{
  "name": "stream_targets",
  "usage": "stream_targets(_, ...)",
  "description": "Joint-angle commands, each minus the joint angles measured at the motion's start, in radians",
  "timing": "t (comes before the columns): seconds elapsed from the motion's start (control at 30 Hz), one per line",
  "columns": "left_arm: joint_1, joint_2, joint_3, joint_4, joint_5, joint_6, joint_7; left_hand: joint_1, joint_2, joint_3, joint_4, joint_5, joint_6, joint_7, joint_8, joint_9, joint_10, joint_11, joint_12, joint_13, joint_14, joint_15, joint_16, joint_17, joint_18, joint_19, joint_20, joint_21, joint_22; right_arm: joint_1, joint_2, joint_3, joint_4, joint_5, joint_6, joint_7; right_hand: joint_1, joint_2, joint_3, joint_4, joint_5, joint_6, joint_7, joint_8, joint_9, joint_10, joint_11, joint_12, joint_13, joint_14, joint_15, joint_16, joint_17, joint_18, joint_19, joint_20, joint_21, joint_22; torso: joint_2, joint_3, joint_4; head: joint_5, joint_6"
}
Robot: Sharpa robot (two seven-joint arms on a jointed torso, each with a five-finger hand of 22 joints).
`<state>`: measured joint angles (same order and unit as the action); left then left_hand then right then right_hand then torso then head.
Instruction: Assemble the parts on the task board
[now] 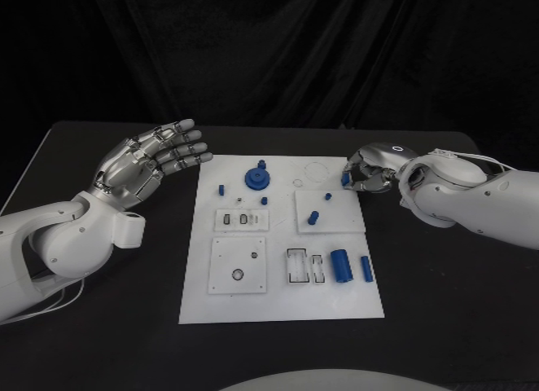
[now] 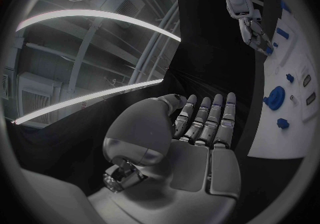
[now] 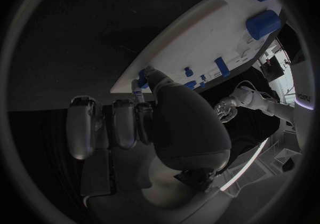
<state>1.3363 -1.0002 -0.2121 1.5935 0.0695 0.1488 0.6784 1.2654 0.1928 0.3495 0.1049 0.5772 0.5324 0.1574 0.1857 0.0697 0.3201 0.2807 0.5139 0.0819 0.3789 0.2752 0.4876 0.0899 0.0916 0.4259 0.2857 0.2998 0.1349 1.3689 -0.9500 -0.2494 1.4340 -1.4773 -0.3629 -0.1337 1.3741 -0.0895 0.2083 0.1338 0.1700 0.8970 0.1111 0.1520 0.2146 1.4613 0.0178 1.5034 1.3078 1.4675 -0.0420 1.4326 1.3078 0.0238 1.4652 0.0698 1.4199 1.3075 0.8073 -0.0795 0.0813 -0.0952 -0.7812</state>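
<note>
Task board (image 1: 282,305) lies mid-frame on the black table (image 1: 457,309), blue parts (image 1: 339,267) scattered across it. Left hand (image 1: 152,163), upper left, hovers empty with fingers spread. Right hand (image 1: 370,173), at the board's upper-right edge, curls around what may be a small blue piece (image 1: 346,178); a loose pinch could drop it.

Matt white plastic task board (image 1: 282,305); glossy blue plastic parts (image 1: 339,266); brushed silver metal left hand (image 1: 146,163) beside it.
</note>
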Motion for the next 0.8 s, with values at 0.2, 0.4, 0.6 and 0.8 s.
stream_targets(0.2, -0.004, 0.003, 0.001, 0.0, 0.005, 0.02, 0.027, -0.01, 0.0, 0.006, -0.001, 0.001, -0.002, 0.009, 0.0, -0.001, -0.001, 0.008, 0.006, 0.001, -0.005, 0.001, 0.005, -0.001, -0.01, -0.008, 0.002, -0.001, -0.002, -0.005, 0.01, 0.001, -0.008, -0.004, -0.024, 0.009, 0.015, 0.013, -0.003, 0.001, 0.061, -0.001, 0.002, 0.019, 0.013, -0.002, -0.001, -0.002, 0.128, 0.055, -0.004, -0.006, 0.142, 0.019, 0.018, -0.006, -0.006, 0.192, 0.001, -0.0001, 0.0006, 0.0, 0.001)
stream_targets(0.4, -0.005, 0.0, 0.001, 0.0, 0.005, 0.02, 0.026, -0.01, 0.0, 0.006, -0.001, 0.001, -0.002, 0.009, 0.0, -0.001, -0.001, 0.008, 0.006, 0.001, -0.005, 0.001, 0.005, -0.001, -0.01, -0.008, 0.002, -0.001, -0.002, -0.005, 0.008, 0.001, -0.004, -0.004, -0.069, 0.021, 0.028, 0.026, 0.008, -0.009, 0.138, 0.034, -0.006, 0.067, 0.047, 0.001, -0.002, 0.0, 0.132, 0.056, -0.005, -0.003, 0.144, 0.018, 0.02, -0.007, -0.004, 0.195, 0.001, -0.0003, 0.0, 0.003, 0.001)
stream_targets(0.6, -0.006, -0.003, 0.001, 0.001, 0.005, 0.018, 0.025, -0.01, 0.0, 0.006, -0.001, 0.001, -0.002, 0.009, 0.0, -0.001, -0.001, 0.008, 0.006, 0.001, -0.005, 0.001, 0.005, -0.001, -0.01, -0.008, 0.002, -0.001, -0.002, -0.005, -0.001, 0.002, 0.011, -0.004, -0.126, 0.03, 0.029, 0.027, 0.014, -0.016, 0.201, 0.041, -0.011, 0.105, 0.078, 0.004, -0.002, 0.002, 0.136, 0.058, -0.006, 0.001, 0.147, 0.017, 0.023, -0.008, -0.001, 0.198, 0.0, -0.0003, 0.0008, 0.005, 0.003)
stream_targets(0.8, -0.006, -0.006, 0.001, 0.002, 0.005, 0.015, 0.023, -0.011, 0.0, 0.008, -0.001, 0.001, -0.001, 0.01, 0.0, 0.0, -0.001, 0.009, 0.006, 0.001, -0.006, 0.001, 0.005, -0.001, -0.011, -0.009, 0.002, -0.001, -0.002, 0.012, -0.026, 0.003, 0.084, -0.004, -0.177, 0.029, 0.028, 0.027, 0.021, -0.02, 0.237, 0.049, -0.014, 0.135, 0.102, 0.007, 0.001, 0.004, 0.14, 0.059, -0.004, 0.004, 0.15, 0.016, 0.025, -0.007, 0.001, 0.2, 0.0, -0.0003, -0.0017, 0.012, 0.001)
